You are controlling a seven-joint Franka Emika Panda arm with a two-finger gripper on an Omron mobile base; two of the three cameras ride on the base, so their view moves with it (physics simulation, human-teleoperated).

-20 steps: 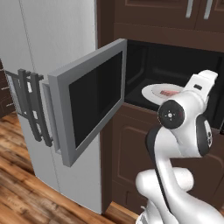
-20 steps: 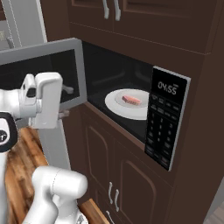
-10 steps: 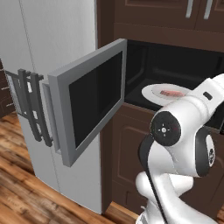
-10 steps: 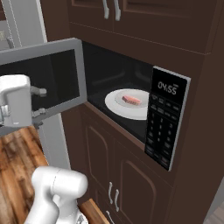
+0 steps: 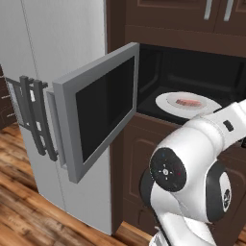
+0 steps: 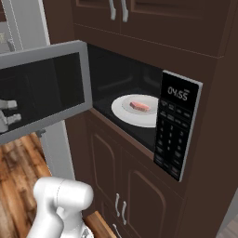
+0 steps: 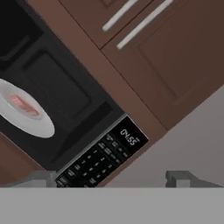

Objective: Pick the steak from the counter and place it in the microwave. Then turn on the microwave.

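The steak (image 5: 188, 102) (image 6: 140, 106) (image 7: 24, 105), a small pinkish-red slab, lies on a round white plate (image 5: 163, 102) (image 6: 122, 111) (image 7: 40, 125) inside the black microwave (image 5: 192, 72) (image 7: 65, 87). The microwave's door (image 5: 101, 115) (image 6: 44, 90) stands swung wide to the left. Its keypad (image 6: 171, 139) (image 7: 98, 157) sits on the right, with the display reading 04:55. My gripper (image 7: 111, 178) (image 6: 10, 111) is open and empty, well back from the opening and off to the left, level with the door. The counter is out of view.
Dark brown cabinets (image 6: 135, 186) surround the microwave above and below, with handles on the upper doors (image 7: 131, 19). A grey refrigerator (image 5: 53, 48) stands left of the open door. Wooden floor (image 5: 29, 211) lies below.
My arm has drawn back from the microwave; the hand has swung left and lower, past the open door. Steak, plate and door have stayed put.
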